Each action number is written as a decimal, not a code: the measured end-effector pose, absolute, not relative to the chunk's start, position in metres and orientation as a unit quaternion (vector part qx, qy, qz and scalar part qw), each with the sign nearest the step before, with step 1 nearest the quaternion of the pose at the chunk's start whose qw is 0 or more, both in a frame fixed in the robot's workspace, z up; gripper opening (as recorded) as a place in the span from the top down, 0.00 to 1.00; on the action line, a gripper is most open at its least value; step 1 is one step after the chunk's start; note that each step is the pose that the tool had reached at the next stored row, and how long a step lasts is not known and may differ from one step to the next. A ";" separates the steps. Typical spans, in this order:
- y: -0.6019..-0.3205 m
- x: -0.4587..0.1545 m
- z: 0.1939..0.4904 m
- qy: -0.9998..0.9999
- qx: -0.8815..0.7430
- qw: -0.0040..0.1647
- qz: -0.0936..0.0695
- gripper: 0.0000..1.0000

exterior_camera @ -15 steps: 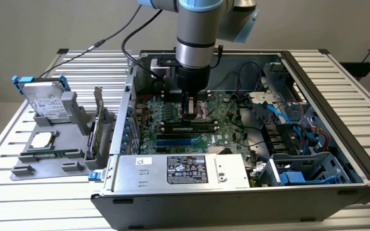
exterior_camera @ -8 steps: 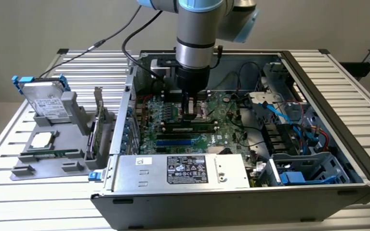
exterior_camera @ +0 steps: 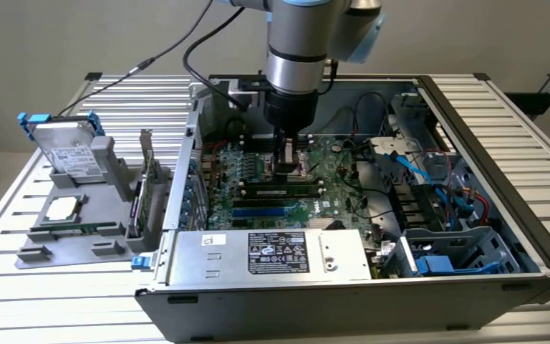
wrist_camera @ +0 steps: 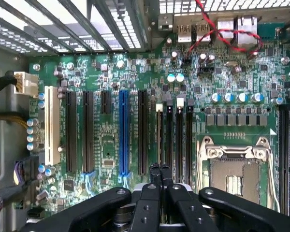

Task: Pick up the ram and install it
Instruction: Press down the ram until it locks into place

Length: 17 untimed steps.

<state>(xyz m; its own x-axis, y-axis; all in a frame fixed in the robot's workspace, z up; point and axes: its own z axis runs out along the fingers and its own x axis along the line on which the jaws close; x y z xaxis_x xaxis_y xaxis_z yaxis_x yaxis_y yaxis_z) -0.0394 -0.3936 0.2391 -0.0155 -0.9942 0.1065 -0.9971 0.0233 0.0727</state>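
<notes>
In the exterior view we see the gripper (exterior_camera: 291, 152) lowered over the motherboard (exterior_camera: 351, 183), jaws pressed together, holding nothing; one ram (exterior_camera: 280, 190) lies seated just near of it. In the wrist view we count four memory slots (wrist_camera: 179, 137) beyond the closed fingertips (wrist_camera: 160, 170).

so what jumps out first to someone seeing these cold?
The robot arm plunging into the open computer case, its gripper low over the green motherboard beside an installed ram stick. In the wrist view, the bright blue expansion slot stands out among black slots, with the empty CPU socket nearby. Outside the case, on the exterior view's left, a grey fixture carries a hard drive.
</notes>
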 end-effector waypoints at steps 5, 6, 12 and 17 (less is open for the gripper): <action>-0.395 -0.026 0.241 -0.710 0.701 0.066 0.009 0.90; -0.395 -0.024 0.241 -0.710 0.701 0.066 0.009 0.90; -0.395 -0.024 0.242 -0.709 0.702 0.066 0.009 0.90; -0.395 -0.024 0.242 -0.709 0.702 0.066 0.009 0.90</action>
<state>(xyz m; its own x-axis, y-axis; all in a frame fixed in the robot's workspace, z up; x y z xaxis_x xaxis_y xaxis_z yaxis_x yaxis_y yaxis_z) -0.0242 -0.3953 0.2415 -0.0066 -0.9943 0.1066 -0.9967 0.0152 0.0803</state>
